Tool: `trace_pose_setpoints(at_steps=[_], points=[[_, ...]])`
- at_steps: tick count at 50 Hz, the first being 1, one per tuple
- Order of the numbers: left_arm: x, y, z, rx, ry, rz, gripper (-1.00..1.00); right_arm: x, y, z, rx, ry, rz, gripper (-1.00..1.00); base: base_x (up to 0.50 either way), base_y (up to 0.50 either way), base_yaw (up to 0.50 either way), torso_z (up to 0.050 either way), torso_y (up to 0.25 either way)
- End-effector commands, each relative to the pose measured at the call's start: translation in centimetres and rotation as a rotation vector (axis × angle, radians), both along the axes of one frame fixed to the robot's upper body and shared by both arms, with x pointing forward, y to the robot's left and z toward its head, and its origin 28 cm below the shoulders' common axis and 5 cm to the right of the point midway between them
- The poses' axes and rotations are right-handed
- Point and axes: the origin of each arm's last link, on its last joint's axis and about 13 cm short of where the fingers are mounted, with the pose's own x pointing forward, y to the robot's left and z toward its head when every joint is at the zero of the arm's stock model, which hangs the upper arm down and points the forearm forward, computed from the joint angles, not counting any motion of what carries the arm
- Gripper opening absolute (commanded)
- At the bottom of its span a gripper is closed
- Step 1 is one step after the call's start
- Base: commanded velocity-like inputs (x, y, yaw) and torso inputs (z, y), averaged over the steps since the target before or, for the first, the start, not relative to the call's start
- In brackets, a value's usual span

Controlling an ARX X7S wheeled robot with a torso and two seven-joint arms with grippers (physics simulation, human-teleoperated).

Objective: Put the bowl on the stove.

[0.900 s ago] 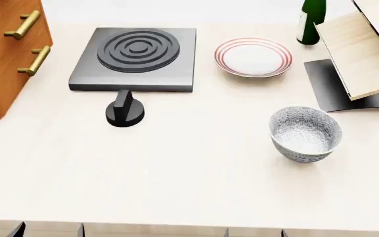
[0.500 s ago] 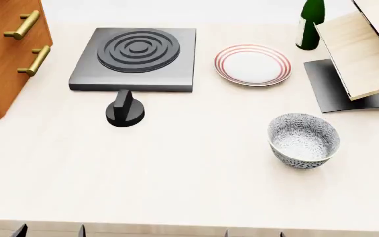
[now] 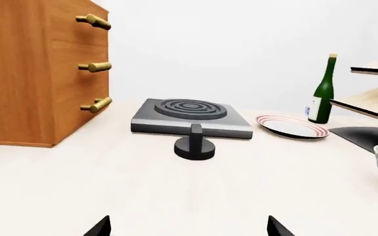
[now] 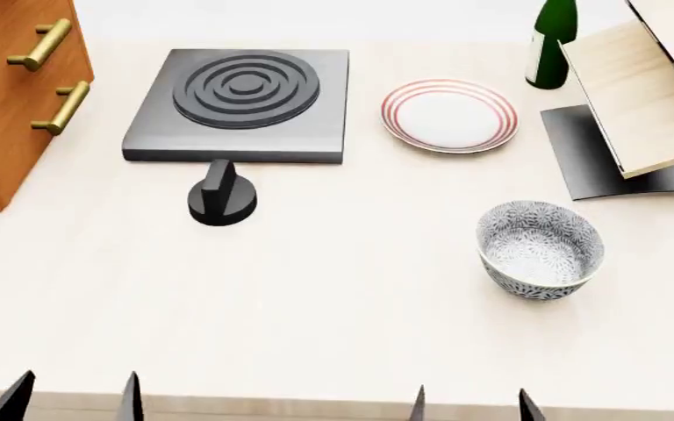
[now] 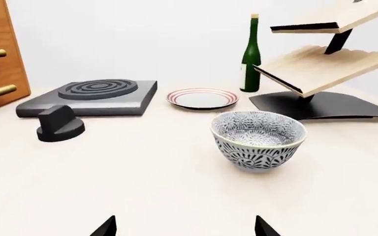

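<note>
Counter [image 4: 313, 316] unchanged, tool tips [image 4: 126, 399] now higher.

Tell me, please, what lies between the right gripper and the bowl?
Nothing: in the right wrist view, only bare tabletop separates the right gripper from the bowl. The head view shows the same gap.

We see the bowl [image 4: 540, 249], small, deep and round, white with a fine grey floral speckle inside and out, standing upright and seemingly empty on the desk [image 4: 337, 316]. The stove [image 4: 241, 104], a flat square dark grey slab with raised concentric burner rings, lies flat on the desk well apart from the bowl, bare on top.
</note>
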Motion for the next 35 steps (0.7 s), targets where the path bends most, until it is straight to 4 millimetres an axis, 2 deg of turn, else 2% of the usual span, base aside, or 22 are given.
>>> trace_pose_setpoints(at_steps=[1, 2, 3, 7, 9, 13, 14, 21, 22, 24, 27, 35], points=[[0.8, 1.9, 5.6, -0.053, -0.257, -0.018, 1.0, -0.1, -3.4, 5.5, -0.013, -0.103, 0.005, 1.0, 0.0, 0.0, 0.0, 0.0, 0.0], [0.7, 2.1, 6.2, -0.058, -0.287, -0.024, 1.0, -0.1, -3.7, 5.9, -0.021, -0.112, 0.008, 1.0, 0.0, 0.0, 0.0, 0.0, 0.0], [0.3, 2.5, 7.9, -0.095, -0.366, -0.062, 1.0, -0.2, -4.7, 6.9, -0.052, -0.128, -0.001, 1.0, 0.0, 0.0, 0.0, 0.0, 0.0], [-0.7, 3.5, 11.6, -0.179, -0.488, -0.1, 1.0, -0.8, -7.2, 9.6, -0.083, -0.164, -0.023, 1.0, 0.0, 0.0, 0.0, 0.0, 0.0], [-1.3, 3.9, 12.9, -0.234, -0.53, -0.14, 1.0, -1.2, -8.4, 10.7, -0.11, -0.18, -0.04, 1.0, 0.0, 0.0, 0.0, 0.0, 0.0], [-3.3, 4.9, 16.3, -0.394, -0.686, -0.213, 1.0, -3.0, -11.4, 13.0, -0.124, -0.204, -0.145, 1.0, 0.0, 0.0, 0.0, 0.0, 0.0], [-4.1, 5.4, 17.4, -0.435, -0.744, -0.254, 1.0, -3.9, -12.5, 13.7, -0.104, -0.212, -0.183, 1.0, 0.0, 0.0, 0.0, 0.0, 0.0], [-6.6, 6.2, 19.7, -0.433, -0.869, -0.38, 1.0, -8.4, -15.6, 15.3, -0.121, -0.224, -0.277, 1.0, 0.0, 0.0, 0.0, 0.0, 0.0], [-6.5, 6.5, 20.1, -0.527, -0.851, -0.359, 1.0, -9.6, -16.3, 15.4, -0.126, -0.227, -0.292, 1.0, 0.0, 0.0, 0.0, 0.0, 0.0], [-6.8, 6.7, 20.1, -0.555, -0.867, -0.386, 1.0, -10.2, -16.6, 15.5, -0.114, -0.235, -0.293, 1.0, 0.0, 0.0, 0.0, 0.0, 0.0], [-7.1, 6.8, 19.9, -0.496, -0.887, -0.404, 1.0, -11.5, -16.9, 15.3, -0.11, -0.223, -0.269, 1.0, 0.0, 0.0, 0.0, 0.0, 0.0], [-7.8, 7.0, 20.4, -0.525, -0.936, -0.437, 1.0, -12.2, -17.2, 15.0, -0.075, -0.245, -0.26, 1.0, 0.0, 0.0, 0.0, 0.0, 0.0]])
